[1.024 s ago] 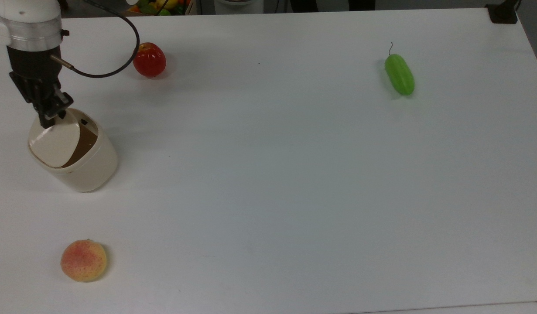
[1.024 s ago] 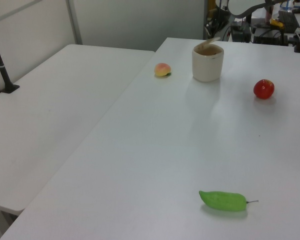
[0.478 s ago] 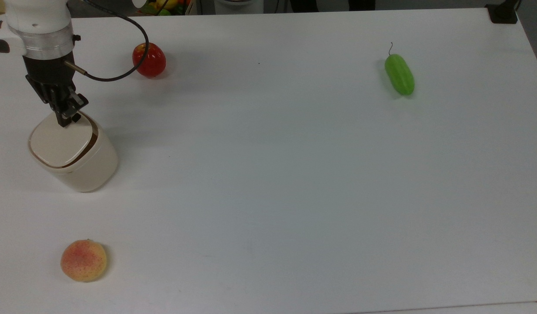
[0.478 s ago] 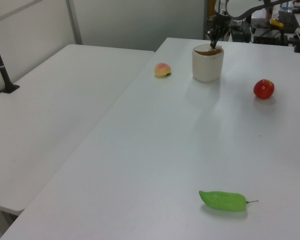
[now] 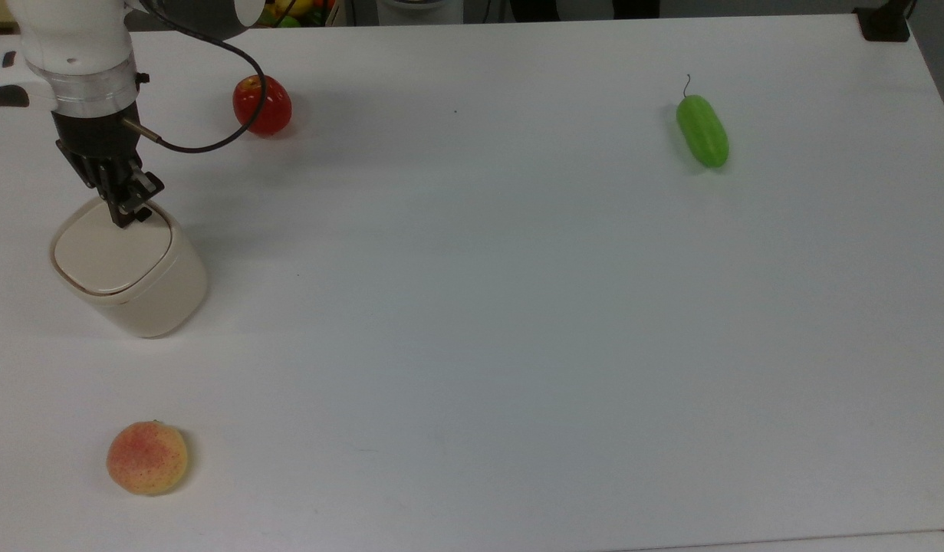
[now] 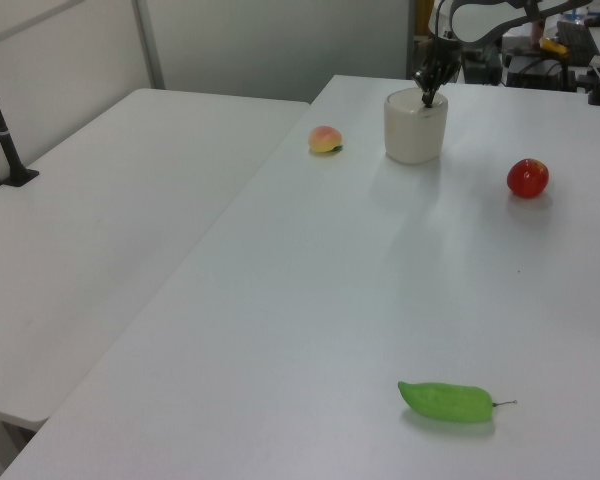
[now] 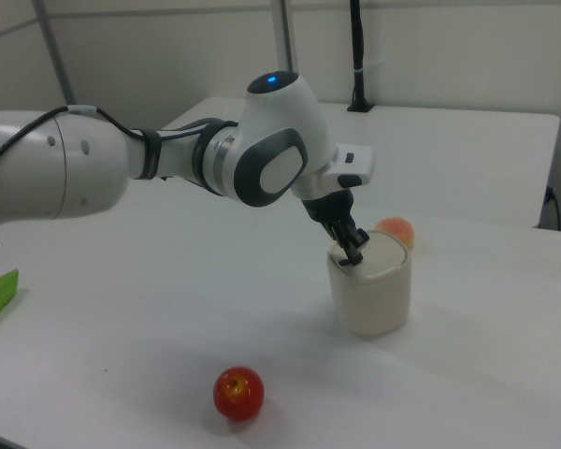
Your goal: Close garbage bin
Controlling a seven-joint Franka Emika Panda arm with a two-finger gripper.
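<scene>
Standing near the top view's left edge of the white tabletop [image 5: 472, 307], the garbage bin [image 5: 130, 268] is upright, its flat lid [image 5: 107, 253] down and level with the rim. The gripper [image 5: 126, 216] points down at the lid's edge on the top view's upper side, tips at or on it; fingers look drawn together with nothing between them. In the right view the gripper [image 7: 354, 256] meets the lid on the right view's left side. Red apple [image 5: 262, 105] toward the top view's upper left corner. Peach [image 5: 146, 457] near its lower left corner. Green pepper [image 5: 702, 130] well apart, toward its upper right.
</scene>
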